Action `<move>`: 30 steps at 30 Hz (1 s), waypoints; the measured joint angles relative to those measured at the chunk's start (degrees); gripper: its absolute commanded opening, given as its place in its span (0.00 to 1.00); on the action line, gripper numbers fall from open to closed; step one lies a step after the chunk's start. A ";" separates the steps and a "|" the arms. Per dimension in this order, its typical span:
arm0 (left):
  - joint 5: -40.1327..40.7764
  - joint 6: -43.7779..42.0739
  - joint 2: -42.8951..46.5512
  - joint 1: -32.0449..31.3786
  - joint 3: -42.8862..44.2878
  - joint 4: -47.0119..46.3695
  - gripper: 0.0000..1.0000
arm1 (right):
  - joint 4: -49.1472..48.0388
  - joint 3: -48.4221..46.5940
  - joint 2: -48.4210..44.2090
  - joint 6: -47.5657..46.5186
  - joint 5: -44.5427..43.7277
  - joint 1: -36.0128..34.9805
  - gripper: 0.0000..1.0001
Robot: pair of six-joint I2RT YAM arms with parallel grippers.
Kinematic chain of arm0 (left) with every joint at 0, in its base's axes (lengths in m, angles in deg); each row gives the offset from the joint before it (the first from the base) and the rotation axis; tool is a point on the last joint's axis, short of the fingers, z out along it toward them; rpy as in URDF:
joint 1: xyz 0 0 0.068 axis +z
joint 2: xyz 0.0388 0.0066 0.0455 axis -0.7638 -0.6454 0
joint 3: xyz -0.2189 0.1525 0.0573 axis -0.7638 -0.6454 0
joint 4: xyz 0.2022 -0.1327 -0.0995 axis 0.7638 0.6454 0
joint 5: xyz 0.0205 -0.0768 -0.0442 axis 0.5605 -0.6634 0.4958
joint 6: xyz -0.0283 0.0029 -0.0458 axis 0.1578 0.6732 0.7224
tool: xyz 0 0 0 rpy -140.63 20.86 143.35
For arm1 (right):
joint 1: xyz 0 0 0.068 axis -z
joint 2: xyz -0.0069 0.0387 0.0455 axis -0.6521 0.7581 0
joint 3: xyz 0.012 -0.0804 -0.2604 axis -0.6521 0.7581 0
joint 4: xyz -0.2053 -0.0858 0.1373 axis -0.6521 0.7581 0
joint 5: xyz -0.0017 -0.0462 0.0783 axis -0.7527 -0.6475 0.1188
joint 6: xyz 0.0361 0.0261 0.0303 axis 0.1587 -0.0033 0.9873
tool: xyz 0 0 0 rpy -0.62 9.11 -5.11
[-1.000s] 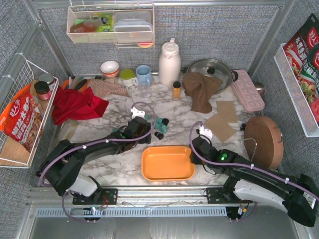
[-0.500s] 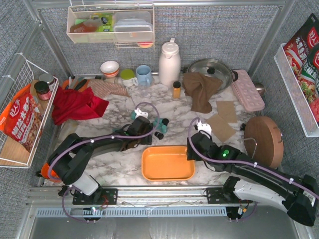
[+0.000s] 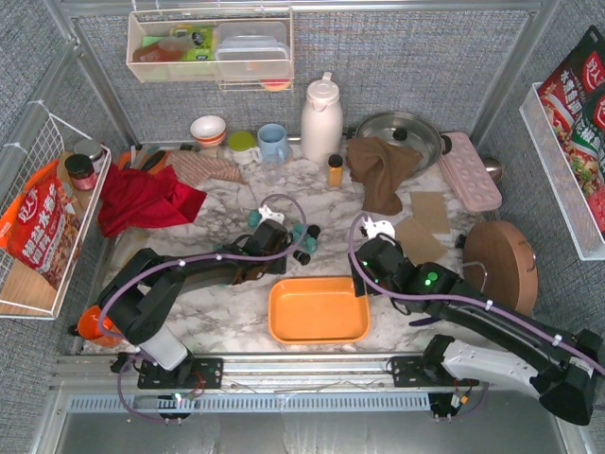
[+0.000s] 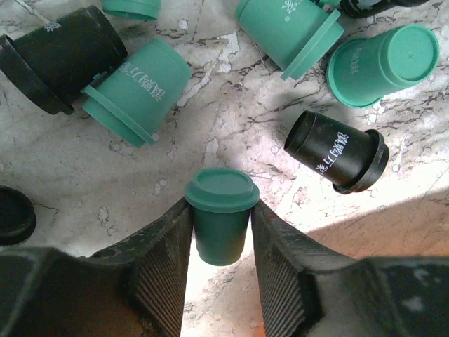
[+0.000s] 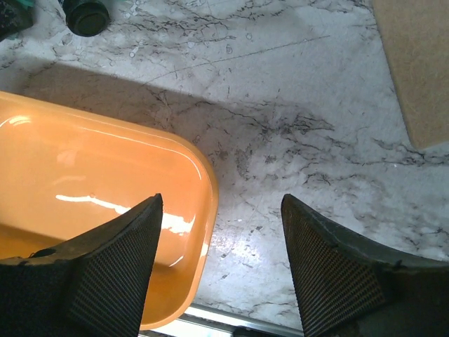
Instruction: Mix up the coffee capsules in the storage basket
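Note:
The coffee capsules [image 3: 302,236] lie loose on the marble just behind the storage basket. In the left wrist view several teal capsules [image 4: 137,91] and two black ones [image 4: 340,151] lie on their sides. My left gripper [image 4: 219,210] is closing on one teal capsule [image 4: 221,217], lid facing away; it reaches into the cluster in the top view [image 3: 269,241]. The orange storage basket [image 3: 319,309] holds nothing. My right gripper [image 5: 221,210] is open and empty, straddling the basket's right rim [image 5: 203,189]; it also shows in the top view [image 3: 364,274].
A small orange bottle [image 3: 335,170], white thermos [image 3: 321,118], brown cloth [image 3: 383,170] and pot lid [image 3: 397,132] stand at the back. A red cloth [image 3: 142,199] lies left. Cardboard squares [image 3: 421,236] and a round wooden board [image 3: 499,270] lie right.
My left arm has lowered a little in the capsule cluster. My right arm has risen at the basket's right rim.

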 measured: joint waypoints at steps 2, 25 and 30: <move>0.44 -0.24 -0.02 0.04 0.02 -0.37 0.45 | 0.26 -0.92 0.79 -1.18 0.46 0.20 0.73; -1.09 -12.55 17.64 0.04 -9.55 -14.91 0.41 | -0.26 -9.49 5.77 -6.73 8.70 1.79 0.76; -6.08 -17.97 23.76 0.02 -14.43 -23.43 0.40 | -1.29 -14.51 8.55 -7.41 11.96 2.49 0.76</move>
